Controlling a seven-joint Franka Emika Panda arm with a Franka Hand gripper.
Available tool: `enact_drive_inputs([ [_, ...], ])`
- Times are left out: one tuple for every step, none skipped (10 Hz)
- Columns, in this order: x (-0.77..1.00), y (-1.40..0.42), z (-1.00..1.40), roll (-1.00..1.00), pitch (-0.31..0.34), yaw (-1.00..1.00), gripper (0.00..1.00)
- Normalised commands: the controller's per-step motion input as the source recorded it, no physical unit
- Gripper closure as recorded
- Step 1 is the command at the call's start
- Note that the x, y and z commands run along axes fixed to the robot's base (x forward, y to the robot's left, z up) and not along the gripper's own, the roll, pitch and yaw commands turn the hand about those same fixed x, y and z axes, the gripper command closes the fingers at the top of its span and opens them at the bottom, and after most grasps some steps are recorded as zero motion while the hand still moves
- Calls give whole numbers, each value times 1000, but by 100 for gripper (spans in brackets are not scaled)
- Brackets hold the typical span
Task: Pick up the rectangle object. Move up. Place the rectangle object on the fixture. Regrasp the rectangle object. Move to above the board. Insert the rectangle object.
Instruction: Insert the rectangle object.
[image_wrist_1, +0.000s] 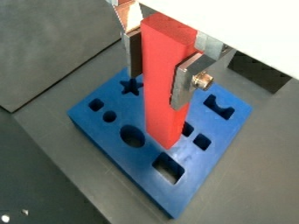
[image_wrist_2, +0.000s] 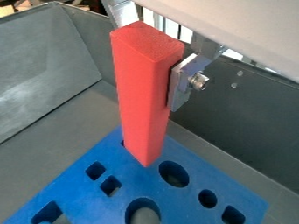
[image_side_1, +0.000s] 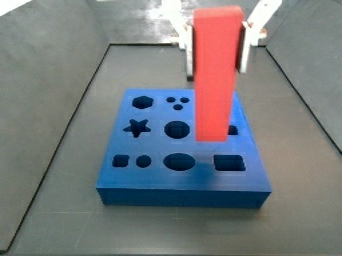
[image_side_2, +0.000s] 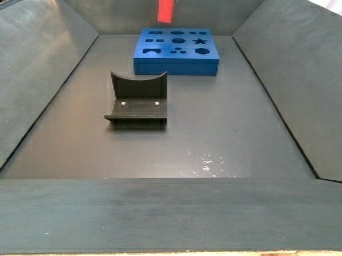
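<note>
The rectangle object (image_wrist_1: 162, 83) is a long red-orange block held upright, with my gripper (image_wrist_1: 160, 68) shut on its upper part. One silver finger (image_wrist_1: 187, 79) presses one side face and the other finger (image_wrist_1: 133, 54) the opposite face. In a wrist view (image_wrist_2: 142, 96) only one finger (image_wrist_2: 181, 83) shows beside the block. In a side view the block (image_side_1: 218, 75) hangs from the gripper (image_side_1: 221, 32) over the blue board (image_side_1: 154, 175), its lower end near the board's right-hand holes. Whether it touches the board I cannot tell. The fixture (image_side_2: 138, 100) stands empty on the floor, apart from the board (image_side_2: 177, 58).
Grey bin walls (image_side_1: 80, 90) rise on all sides around the dark floor (image_side_2: 187, 140). The board has star, round and square holes (image_wrist_1: 131, 86), and a rectangular hole (image_wrist_1: 170, 168) near its corner.
</note>
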Motion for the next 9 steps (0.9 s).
enact_drive_inputs([
  [229,-211,-177,6,20,26,100],
  [249,-203,-169,37,37,31,100],
  [280,-191,-191,43,6,31,100],
  [291,-174,-183,54,11,34,100],
  [291,-123,-169,71,37,37,100],
  [274,-20,-143,94,66,51,100],
  [171,0,-111,100,63,9,100],
  [54,0,-40,20,34,9,100],
  [0,-3,-20,0,0,0,100],
])
